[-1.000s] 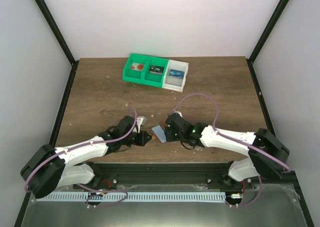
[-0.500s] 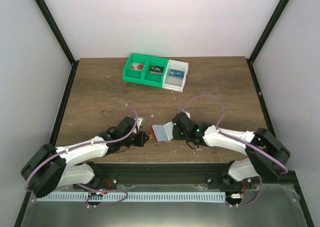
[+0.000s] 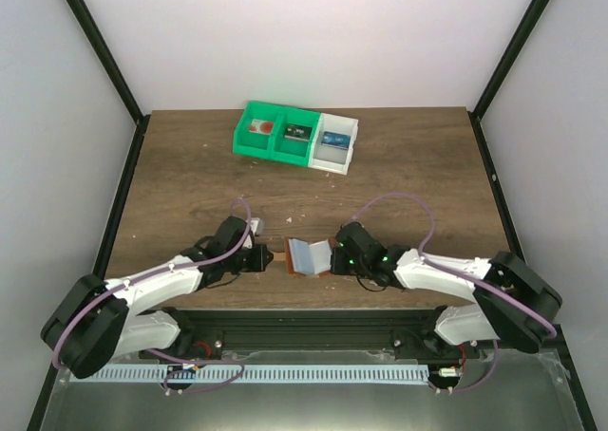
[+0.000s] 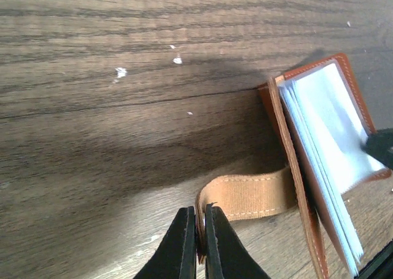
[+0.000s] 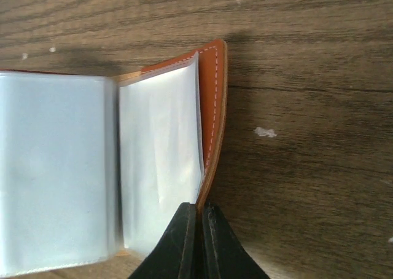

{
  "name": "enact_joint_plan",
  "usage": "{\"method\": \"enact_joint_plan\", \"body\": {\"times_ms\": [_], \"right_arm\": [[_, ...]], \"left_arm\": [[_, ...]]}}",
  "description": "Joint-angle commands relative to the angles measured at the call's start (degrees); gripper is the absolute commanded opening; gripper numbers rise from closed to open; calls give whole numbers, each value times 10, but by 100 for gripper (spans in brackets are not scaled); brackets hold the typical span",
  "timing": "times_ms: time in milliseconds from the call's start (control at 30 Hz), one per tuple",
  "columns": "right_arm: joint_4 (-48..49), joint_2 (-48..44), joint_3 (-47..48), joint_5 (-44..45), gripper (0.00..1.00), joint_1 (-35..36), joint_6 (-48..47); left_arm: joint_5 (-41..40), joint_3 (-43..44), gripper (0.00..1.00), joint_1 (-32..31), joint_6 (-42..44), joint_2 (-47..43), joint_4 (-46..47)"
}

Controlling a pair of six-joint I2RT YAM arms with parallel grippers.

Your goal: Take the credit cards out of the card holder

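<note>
The reddish-brown card holder (image 3: 306, 255) lies spread open on the table between my two grippers, its pale grey-blue sleeves (image 5: 55, 168) facing up. My left gripper (image 4: 200, 212) is shut on the end of its tan strap (image 4: 252, 196), left of the cover (image 4: 295, 162). My right gripper (image 5: 199, 208) is shut on the edge of the right-hand leather cover (image 5: 214, 107). In the top view the left gripper (image 3: 275, 258) and the right gripper (image 3: 330, 258) sit at either side of the holder. I cannot make out the credit cards in the sleeves.
A green-and-white three-compartment bin (image 3: 269, 148) with small items stands at the back middle of the wooden table (image 3: 190, 184). White crumbs (image 4: 120, 73) dot the wood near the holder. Black frame posts rise at both sides.
My right gripper has shut on the right cover and moved right, spreading the card holder open. The left gripper has kept its hold on the strap and shifted slightly left.
</note>
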Motion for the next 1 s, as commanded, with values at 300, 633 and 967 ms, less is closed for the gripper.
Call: {"method": "enact_joint_plan", "body": {"times_ms": [300, 633, 967], "right_arm": [[101, -75, -73, -36, 1, 3, 32], [105, -103, -91, -24, 0, 3, 44], [128, -102, -114, -31, 0, 3, 72]], "left_arm": [[106, -21, 49, 32, -50, -60, 56], [142, -60, 71, 32, -66, -37, 158], [178, -83, 62, 32, -58, 50, 272]]}}
